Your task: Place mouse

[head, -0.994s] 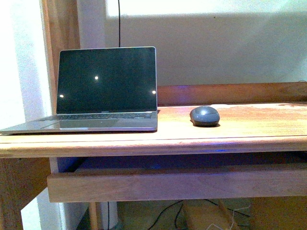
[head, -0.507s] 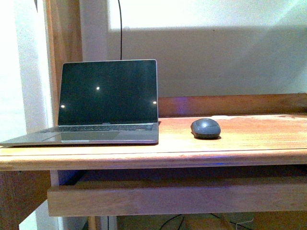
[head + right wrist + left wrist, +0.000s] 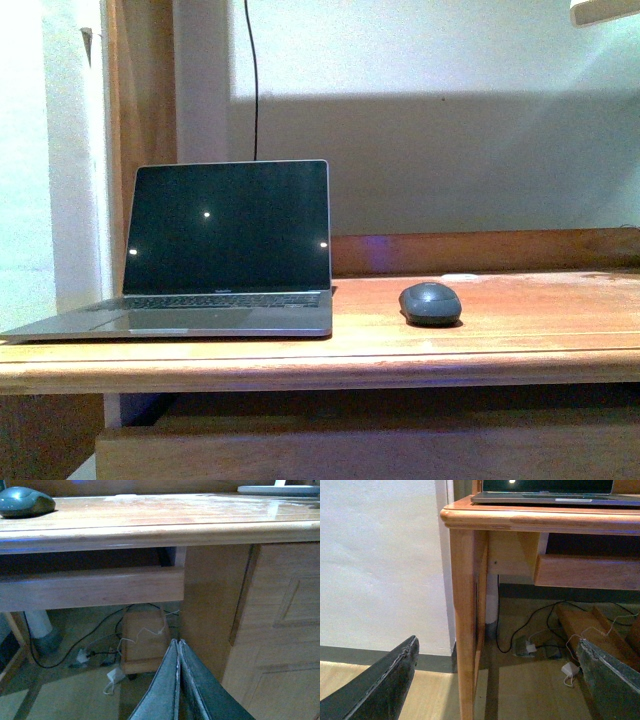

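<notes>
A: What gets cut off in the front view?

B: The wooden bench (image 3: 520, 350) runs past both side edges, and a pale object (image 3: 605, 10) at the upper right is clipped by the corner, too little to identify.

A: And the wrist views?

B: The open grey laptop (image 3: 547, 490) is cropped by the top edge; the dark grey oval mouse (image 3: 25, 501) is clipped at the upper left.

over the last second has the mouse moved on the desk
No. The mouse sits lower in the front view, but so do the laptop and desk edge; its spot right of the laptop is unchanged. The camera rose instead.
</notes>
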